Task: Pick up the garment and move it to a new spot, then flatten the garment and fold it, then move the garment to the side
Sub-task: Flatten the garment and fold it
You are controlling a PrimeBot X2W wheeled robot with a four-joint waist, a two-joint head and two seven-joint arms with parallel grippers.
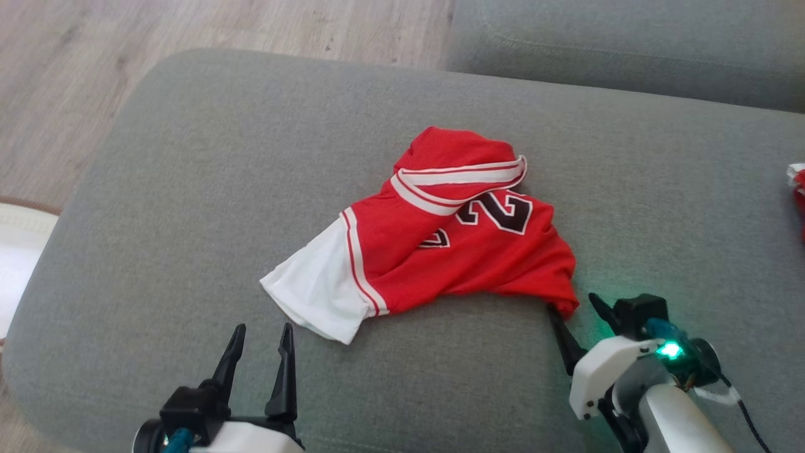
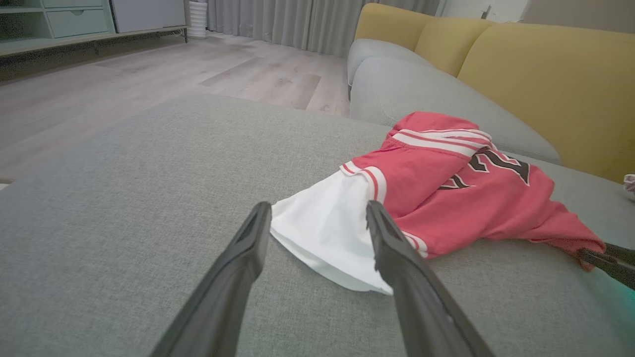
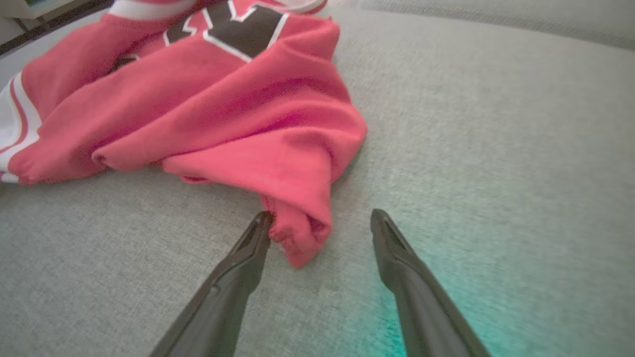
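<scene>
The garment (image 1: 440,233) is a red jersey with white trim, black numerals and a white sleeve, lying crumpled on a grey sofa cushion (image 1: 188,189). My left gripper (image 1: 261,330) stands open just short of the white sleeve (image 2: 322,228), which shows between its fingers in the left wrist view. My right gripper (image 1: 572,302) is open at the jersey's red lower right corner (image 3: 302,223); that corner lies between its fingers, touching the left one. The garment (image 3: 208,99) spreads up and to the left in the right wrist view. Nothing is gripped.
The grey cushion ends at a rounded edge on the left, above a wooden floor (image 1: 94,63). Another grey cushion (image 1: 629,44) lies behind. A yellow backrest (image 2: 545,84) rises at the far side. A small red and white thing (image 1: 797,189) lies at the right edge.
</scene>
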